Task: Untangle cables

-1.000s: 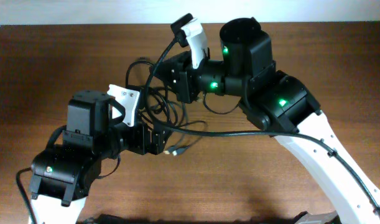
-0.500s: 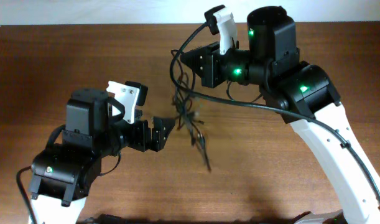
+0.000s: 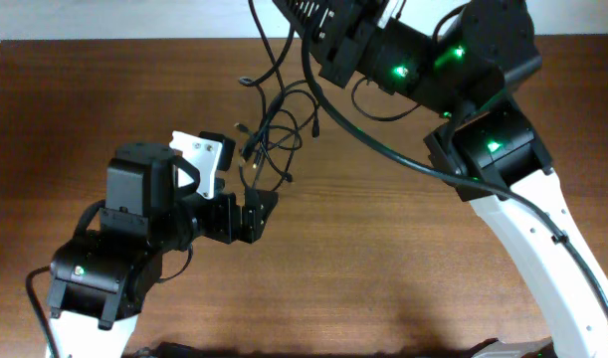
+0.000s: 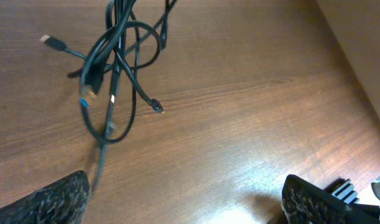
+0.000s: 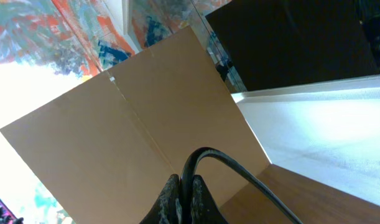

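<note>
The cables [image 3: 272,134] are a tangle of thin black cords hanging from my right gripper [image 3: 311,18], which is raised high at the back edge of the overhead view. In the right wrist view the right gripper [image 5: 186,186] is shut on one black cable [image 5: 205,155], with the camera facing the wall. My left gripper [image 3: 256,212] is open and empty, well above the table just in front of the bundle's lower end. In the left wrist view the bundle [image 4: 112,68] dangles ahead with several plug ends, and one strand trails down near the left finger [image 4: 97,168].
The brown wooden table [image 3: 403,268] spreads all round. A thick black arm wire [image 3: 383,149] sweeps from the right arm across the middle. A light wall and a cardboard panel [image 5: 115,137] stand behind the table.
My right gripper has risen and moved back and right with the cables, lifting the bundle off the table so that it hangs. The left arm has stayed in place.
</note>
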`<action>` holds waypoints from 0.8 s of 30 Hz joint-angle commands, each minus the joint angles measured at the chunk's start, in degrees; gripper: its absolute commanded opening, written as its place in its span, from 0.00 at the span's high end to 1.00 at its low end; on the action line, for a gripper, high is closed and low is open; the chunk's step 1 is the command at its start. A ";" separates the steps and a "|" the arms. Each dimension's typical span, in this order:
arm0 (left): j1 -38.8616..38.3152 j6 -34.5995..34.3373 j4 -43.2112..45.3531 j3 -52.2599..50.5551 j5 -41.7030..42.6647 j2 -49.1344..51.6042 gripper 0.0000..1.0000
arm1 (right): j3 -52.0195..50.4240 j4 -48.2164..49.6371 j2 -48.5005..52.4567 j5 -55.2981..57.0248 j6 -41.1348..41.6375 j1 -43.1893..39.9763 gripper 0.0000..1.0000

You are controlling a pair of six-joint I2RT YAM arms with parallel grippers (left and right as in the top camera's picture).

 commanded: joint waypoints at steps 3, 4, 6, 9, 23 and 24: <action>-0.17 0.96 -0.09 0.68 -0.92 0.48 0.01 | 1.42 3.80 -1.05 -0.52 10.62 -0.09 0.96; -0.17 0.94 -0.09 0.63 -1.70 1.09 0.00 | 1.42 6.12 -1.05 -1.66 13.75 -0.09 0.96; -0.17 0.96 -0.07 0.61 -4.24 2.34 0.01 | 1.42 11.21 -1.05 -4.68 18.36 -0.09 0.96; -0.17 0.94 0.85 0.61 -11.72 6.45 0.05 | 1.42 13.92 -1.05 -9.86 23.26 -0.09 0.96; -0.17 0.94 4.72 0.57 -18.84 16.11 1.00 | 1.42 23.17 -1.05 -16.61 26.67 -0.44 0.96; -0.17 0.94 3.96 0.57 -20.22 16.11 1.00 | 1.42 24.44 -1.05 -16.63 26.71 -0.81 0.96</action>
